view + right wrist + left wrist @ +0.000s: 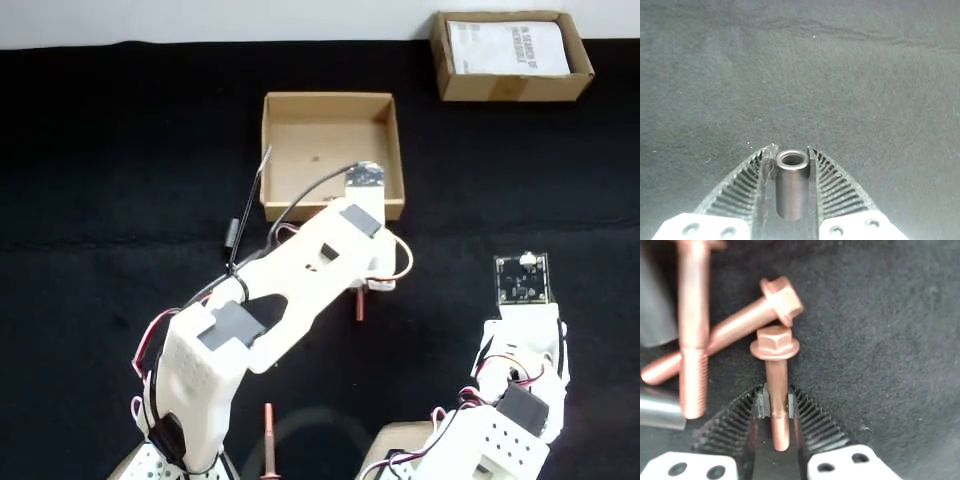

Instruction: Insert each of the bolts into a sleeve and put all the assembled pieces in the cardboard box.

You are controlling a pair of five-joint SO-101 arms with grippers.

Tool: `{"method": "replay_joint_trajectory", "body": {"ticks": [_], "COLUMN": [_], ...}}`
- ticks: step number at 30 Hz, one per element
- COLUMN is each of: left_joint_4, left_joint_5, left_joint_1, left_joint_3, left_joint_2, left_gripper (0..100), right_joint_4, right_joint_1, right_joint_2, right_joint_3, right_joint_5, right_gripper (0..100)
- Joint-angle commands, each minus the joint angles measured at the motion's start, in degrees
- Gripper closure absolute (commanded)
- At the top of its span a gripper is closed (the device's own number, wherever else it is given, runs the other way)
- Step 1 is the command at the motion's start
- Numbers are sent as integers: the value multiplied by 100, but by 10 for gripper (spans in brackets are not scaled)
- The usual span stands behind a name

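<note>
- Left arm (280,290): white plastic shell, blocky segments; dark grey rect. patches on top; black, red, white & orange cables loop alongside.
- Right arm (520,400): white shell, black servo block, red/white wires; black circuit board (522,279) at the wrist.
- Left gripper (775,390): black ribbed inner faces, white bases w/ round holes.
- Right gripper (792,154): same build, black ribs, white bases, round holes.
</note>
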Motion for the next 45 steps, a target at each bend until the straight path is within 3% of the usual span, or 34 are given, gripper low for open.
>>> {"method": "replay_joint_trajectory", "body": {"ticks": [1,4,11,16,22,27,31,39,45], "left_joint_4": [79,88,88,123,273,141,-897,-4018,-4422], "left_joint_5": [-369,-571,-1099,-1257,-1257,-1284,-1723,-2136,-2110], "left_joint_1": [-268,-224,-189,-189,-163,-163,-198,-163,-154], "left_joint_3": [-251,-312,-787,-813,-22,1103,2246,4558,5042], "left_joint_2": [-242,-681,-1763,-2554,-3670,-4980,-5859,-6440,-6431], "left_gripper": [991,991,991,991,991,991,991,991,991], "right_joint_4": [-101,-75,-136,-576,-435,-198,-207,-224,-426], "right_joint_1": [-207,-567,-1921,-2721,-3257,-3749,-4268,-4989,-4971], "right_joint_2": [-40,-40,-84,-84,-92,-92,-92,-92,-101], "right_joint_3": [-31,-22,-57,-40,-92,-92,-92,-92,-101], "right_joint_5": [-44,-211,-2075,-2523,-2963,-3763,-4554,-4624,-4624], "right_gripper": [991,991,991,991,991,991,991,991,991]}}
